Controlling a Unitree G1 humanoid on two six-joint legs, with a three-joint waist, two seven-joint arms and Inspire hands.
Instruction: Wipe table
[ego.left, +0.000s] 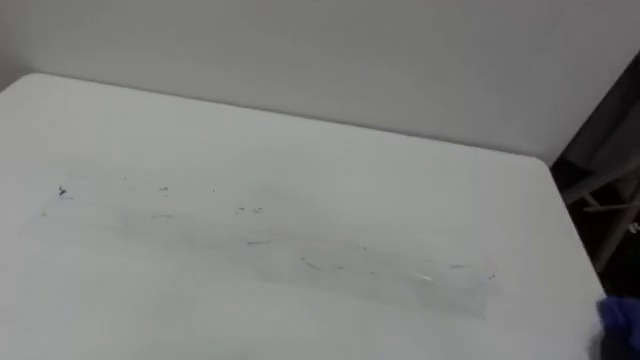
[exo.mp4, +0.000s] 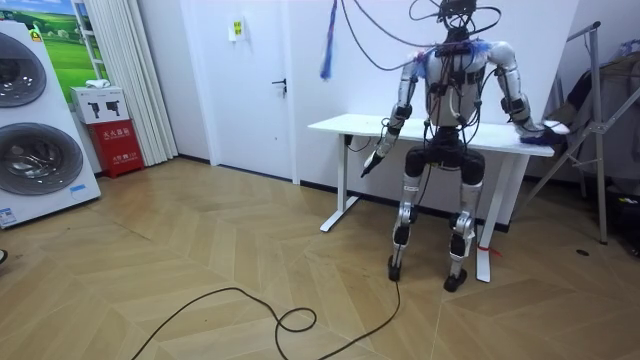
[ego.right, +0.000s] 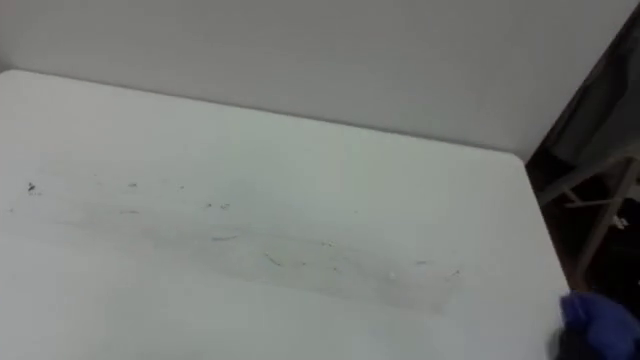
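Right hand (exo.mp4: 527, 127) is moving with the cloth (ego.right: 600, 318) at the table's (ego.left: 300, 150) right end; left hand (exo.mp4: 373, 160) is hanging low. Either grip — I cannot tell.

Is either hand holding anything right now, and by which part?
The right hand is at the blue cloth at the right end of the table; its grip cannot be told. The left hand hangs below the front edge.
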